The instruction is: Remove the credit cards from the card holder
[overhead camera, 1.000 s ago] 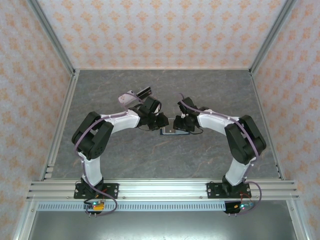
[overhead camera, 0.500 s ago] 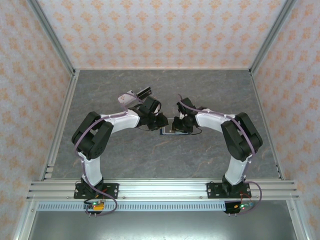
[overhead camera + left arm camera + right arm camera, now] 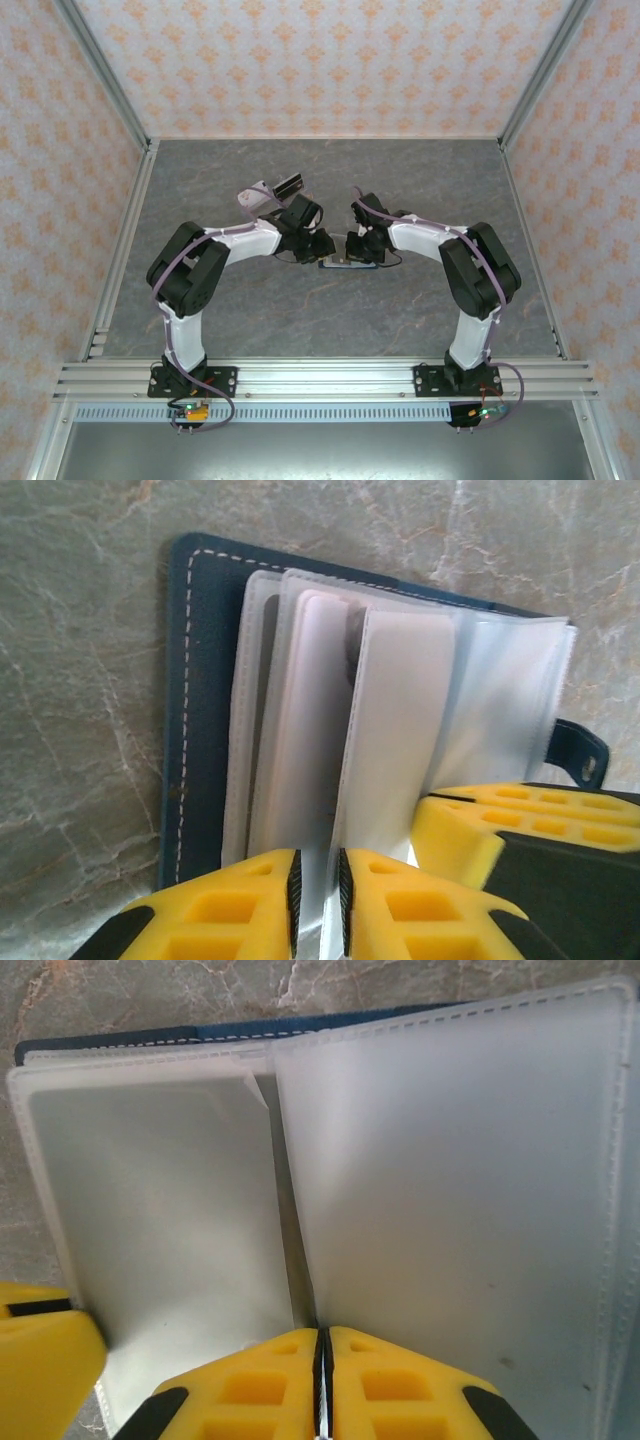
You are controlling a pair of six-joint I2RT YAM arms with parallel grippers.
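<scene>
Your left fingers are still part open around a sleeve edge and your right fingers clench a clear sleeve; pull and the card holder may drag.

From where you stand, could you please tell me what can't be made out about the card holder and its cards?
In both wrist views, the frosted sleeves blur their contents, so no credit cards can be identified.
In the top view, the card holder is tiny and mostly covered by the left gripper and right gripper.
In the right wrist view, the right gripper's own fingers hide what they pinch.
</scene>
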